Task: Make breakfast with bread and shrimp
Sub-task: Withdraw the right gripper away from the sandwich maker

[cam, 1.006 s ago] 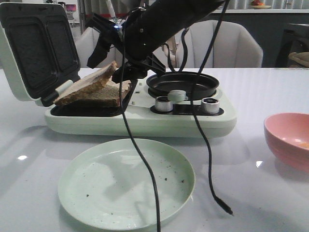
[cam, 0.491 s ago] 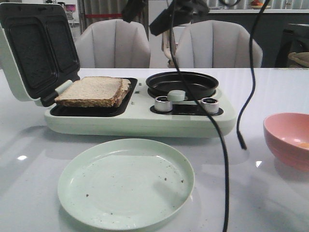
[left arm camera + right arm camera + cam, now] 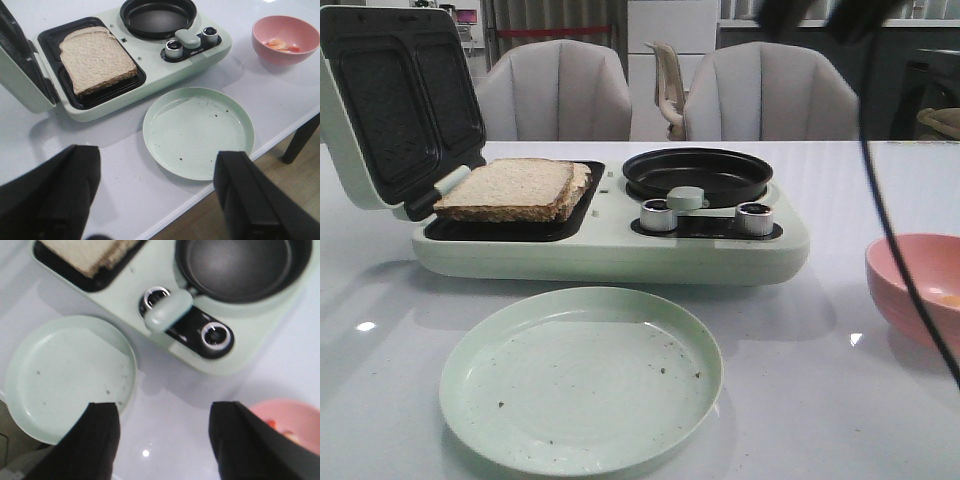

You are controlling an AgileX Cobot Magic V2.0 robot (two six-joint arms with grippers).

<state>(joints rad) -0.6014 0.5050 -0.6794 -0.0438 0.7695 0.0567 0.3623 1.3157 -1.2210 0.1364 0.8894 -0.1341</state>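
Observation:
Two bread slices (image 3: 510, 185) lie stacked flat in the left tray of the pale green breakfast maker (image 3: 610, 255); they also show in the left wrist view (image 3: 97, 57) and the right wrist view (image 3: 90, 252). Small pinkish-orange shrimp pieces (image 3: 280, 45) lie in the pink bowl (image 3: 300, 27) at the right. My left gripper (image 3: 157, 165) is open and empty, high above the table's front edge near the plate. My right gripper (image 3: 165, 415) is open and empty, high above the table between the plate and the bowl.
An empty pale green plate (image 3: 580, 380) sits in front of the maker. The maker's lid (image 3: 390, 100) stands open at the left. A black round pan (image 3: 698, 172) and two knobs (image 3: 660, 214) are on its right half. A black cable (image 3: 895, 200) hangs at the right.
The right arm let go of the tilted top slice, which now lies flat on the lower one. The arm rose and moved right, mostly out of the front view.

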